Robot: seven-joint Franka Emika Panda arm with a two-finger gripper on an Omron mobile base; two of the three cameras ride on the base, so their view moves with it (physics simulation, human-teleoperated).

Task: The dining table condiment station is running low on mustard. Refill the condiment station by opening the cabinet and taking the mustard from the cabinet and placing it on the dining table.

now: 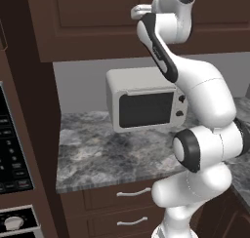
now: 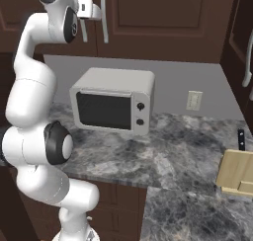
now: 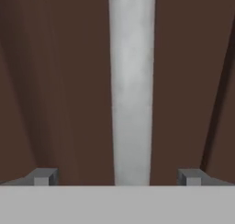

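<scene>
No brand or readable writing shows anywhere; the small white marks on the black oven panel (image 1: 12, 149) at the left edge are too blurred to read.

The arm reaches up to the dark brown cabinet (image 2: 163, 18) on the wall above the counter. In the hand view the gripper (image 3: 117, 176) is open, its two fingertips (image 3: 43, 176) standing wide apart on either side of the silver handle (image 3: 132, 85), which runs as a pale bar up the middle of the view between them. The fingers do not seem to touch the bar, though at this close range that is hard to judge. The door behind the handle is shut, so what the cabinet holds is hidden.

From the right base view the hand sits at the handles (image 2: 105, 22) near the top edge, and the wrist covers part of them. In the left base view the hand is near the top of the picture.

Below, a white microwave (image 2: 113, 99) stands on the grey marbled counter (image 2: 168, 151), against the wall. A wall outlet (image 2: 194, 100) is to its right. A wooden knife block (image 2: 237, 173) is cut off by the right edge, one dark knife handle (image 2: 241, 139) above it. Drawers (image 1: 134, 193) with small silver pulls sit under the counter.
</scene>
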